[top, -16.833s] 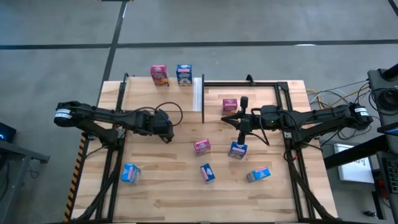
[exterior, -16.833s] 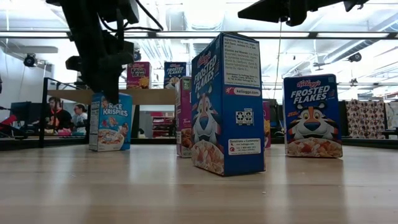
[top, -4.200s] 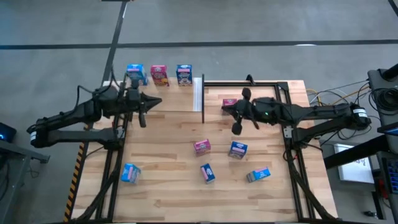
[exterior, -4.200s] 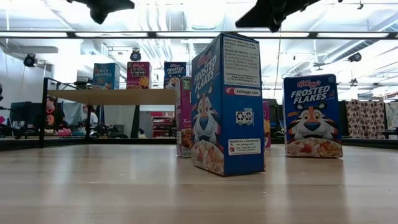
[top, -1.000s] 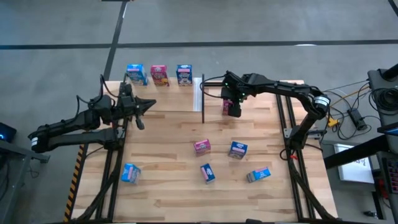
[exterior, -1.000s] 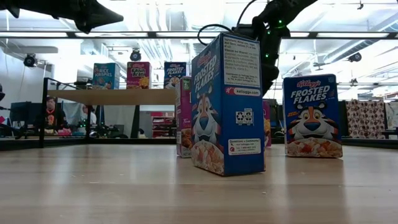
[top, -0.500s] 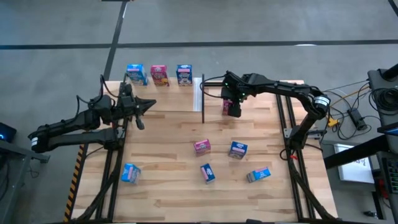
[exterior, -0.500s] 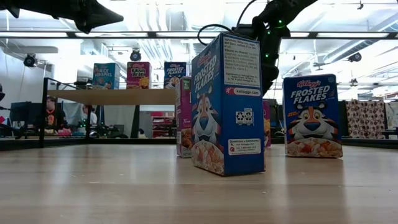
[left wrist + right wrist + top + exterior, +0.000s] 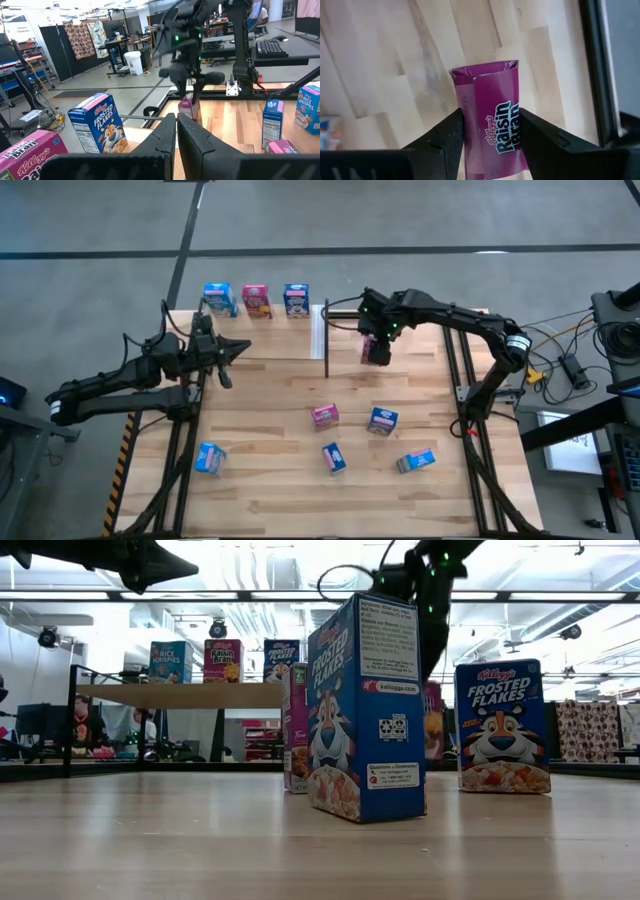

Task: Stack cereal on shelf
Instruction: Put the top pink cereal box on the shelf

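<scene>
My right gripper (image 9: 377,352) hangs over the table's far right part, shut on a pink cereal box (image 9: 492,125); the low view shows that box (image 9: 433,725) partly hidden behind a blue one. The shelf (image 9: 262,340) at the far left bears three upright cereal boxes along its far edge: blue (image 9: 219,299), pink (image 9: 257,300), blue (image 9: 295,299). My left gripper (image 9: 242,345) waits shut and level above the shelf's near edge, holding nothing. Several more cereal boxes stand on the table, among them pink (image 9: 324,415) and blue (image 9: 382,420). My right gripper pinches the pink box's two broad faces (image 9: 469,127) between its two fingers, near the box's top end. The fingers (image 9: 447,135) come from above, pointing steeply down. The box hangs upright below them, its bottom (image 9: 485,69) clear of the table.
More boxes stand toward the near edge: blue (image 9: 333,458), blue and pink (image 9: 415,461), blue (image 9: 208,458). A dark upright post (image 9: 327,330) and a white strip (image 9: 318,328) mark the shelf's right side. Black frame rails (image 9: 460,370) run along the table's right part.
My right gripper has risen a little, and the pink box has come up off the table with it, staying upright. My left arm has kept still.
</scene>
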### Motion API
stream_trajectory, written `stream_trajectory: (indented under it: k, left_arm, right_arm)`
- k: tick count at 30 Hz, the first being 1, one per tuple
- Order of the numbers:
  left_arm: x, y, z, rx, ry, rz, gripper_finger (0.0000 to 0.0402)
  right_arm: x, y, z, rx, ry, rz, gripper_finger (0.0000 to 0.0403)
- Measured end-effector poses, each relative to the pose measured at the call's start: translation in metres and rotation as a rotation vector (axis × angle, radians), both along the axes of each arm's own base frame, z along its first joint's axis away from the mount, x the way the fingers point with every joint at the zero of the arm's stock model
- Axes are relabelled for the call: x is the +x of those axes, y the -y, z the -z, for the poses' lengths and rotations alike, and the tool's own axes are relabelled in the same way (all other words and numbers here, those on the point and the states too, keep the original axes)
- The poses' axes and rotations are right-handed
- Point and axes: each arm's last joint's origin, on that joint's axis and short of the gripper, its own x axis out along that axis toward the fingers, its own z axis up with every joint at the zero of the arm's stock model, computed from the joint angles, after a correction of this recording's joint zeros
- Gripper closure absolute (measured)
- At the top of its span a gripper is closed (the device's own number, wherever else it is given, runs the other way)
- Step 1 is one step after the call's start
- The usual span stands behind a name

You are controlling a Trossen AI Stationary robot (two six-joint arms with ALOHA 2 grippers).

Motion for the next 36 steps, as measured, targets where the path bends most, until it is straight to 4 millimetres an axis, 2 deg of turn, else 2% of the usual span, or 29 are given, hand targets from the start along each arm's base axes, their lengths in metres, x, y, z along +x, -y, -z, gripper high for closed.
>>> stream_trajectory:
  k: [6, 14, 20, 23, 27, 36]
  left_arm:
    - [0.0, 0.0, 0.0, 0.001, -0.001, 0.0, 0.0401]
    - [0.0, 0.0, 0.0, 0.002, -0.001, 0.0, 0.0401]
    - [0.0, 0.0, 0.0, 0.002, -0.001, 0.0, 0.0401]
    - [0.0, 0.0, 0.0, 0.002, -0.001, 0.0, 0.0401]
    - [0.0, 0.0, 0.0, 0.003, 0.003, 0.0, 0.0401]
    - [0.0, 0.0, -0.001, 0.014, 0.001, 0.0, 0.0401]
  right_arm:
    - [0.004, -0.011, -0.048, -0.017, 0.061, 0.006, 0.0246]
    - [0.011, -0.031, -0.113, -0.086, 0.27, -0.011, 0.0248]
    - [0.013, -0.046, -0.149, -0.117, 0.428, -0.013, 0.0251]
    - [0.02, -0.051, -0.157, -0.14, 0.516, -0.031, 0.025]
    - [0.036, -0.052, -0.159, -0.175, 0.6, -0.066, 0.0249]
    - [0.08, -0.04, -0.136, -0.253, 0.645, -0.152, 0.025]
